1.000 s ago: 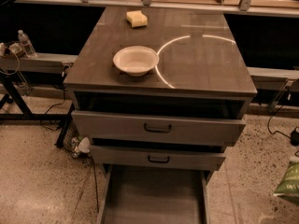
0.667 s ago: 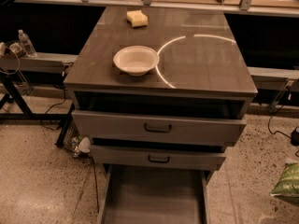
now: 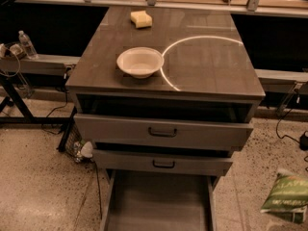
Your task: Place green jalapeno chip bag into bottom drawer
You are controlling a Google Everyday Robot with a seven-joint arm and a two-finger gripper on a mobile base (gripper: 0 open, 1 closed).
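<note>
The green jalapeno chip bag [image 3: 287, 195] hangs above the floor at the lower right, to the right of the cabinet. My gripper [image 3: 302, 204] is out of view past the frame's right edge, shut on the bag's right side; the rest of the arm is out of view too. The bottom drawer [image 3: 159, 203] is pulled out wide at the cabinet's foot, its flat grey floor bare. The bag is right of the drawer and apart from it.
A white bowl [image 3: 140, 61] and a yellow sponge block [image 3: 141, 19] sit on the cabinet top [image 3: 211, 66]. The two upper drawers [image 3: 162, 132] stand slightly out above the bottom one. Cables, a bottle [image 3: 27, 43] and a stand leg are at left; a cable is at right.
The chip bag has moved a little to the left and slightly down, further into view from the right edge. The cabinet, bowl and sponge have not moved.
</note>
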